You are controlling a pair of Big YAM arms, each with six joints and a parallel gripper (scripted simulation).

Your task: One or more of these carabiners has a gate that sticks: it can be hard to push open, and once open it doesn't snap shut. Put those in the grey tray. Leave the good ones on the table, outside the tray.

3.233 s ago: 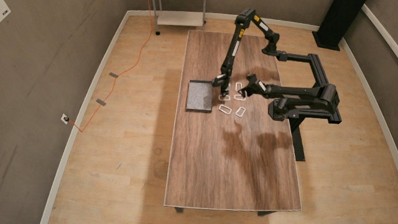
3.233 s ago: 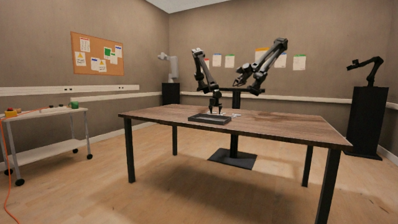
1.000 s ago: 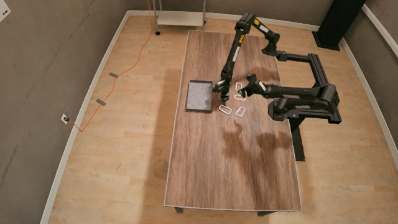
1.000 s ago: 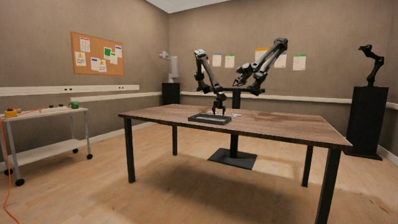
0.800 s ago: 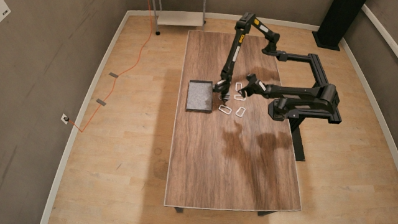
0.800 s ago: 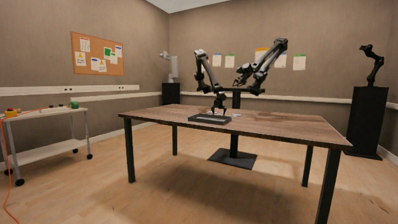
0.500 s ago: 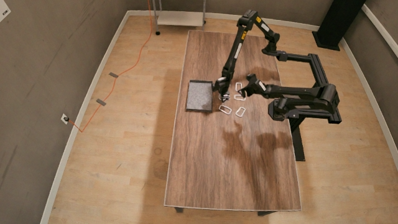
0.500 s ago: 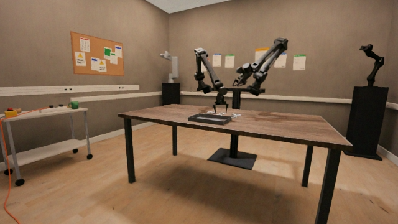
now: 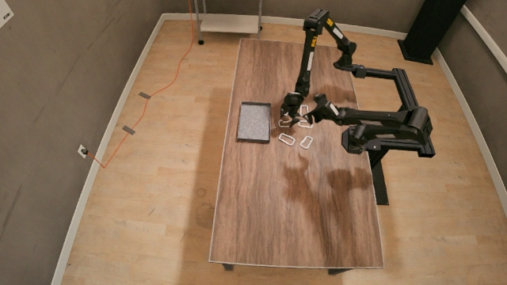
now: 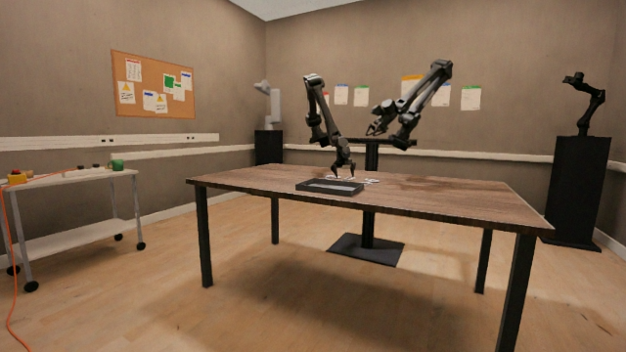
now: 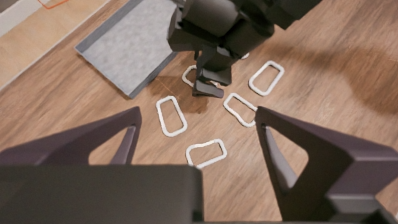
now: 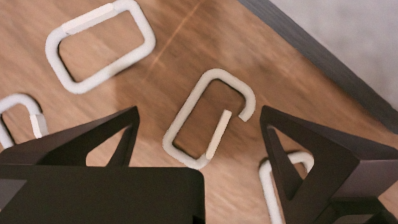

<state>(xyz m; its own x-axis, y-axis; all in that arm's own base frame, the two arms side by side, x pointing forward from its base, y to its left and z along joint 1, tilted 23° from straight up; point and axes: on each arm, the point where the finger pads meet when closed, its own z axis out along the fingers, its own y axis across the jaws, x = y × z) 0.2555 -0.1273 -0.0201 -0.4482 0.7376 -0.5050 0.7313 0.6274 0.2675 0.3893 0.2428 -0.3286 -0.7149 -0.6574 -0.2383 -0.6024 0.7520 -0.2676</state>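
My right gripper is reaching over the table's middle, just right of the tray, while an orange cable is trailing down the frame's left.
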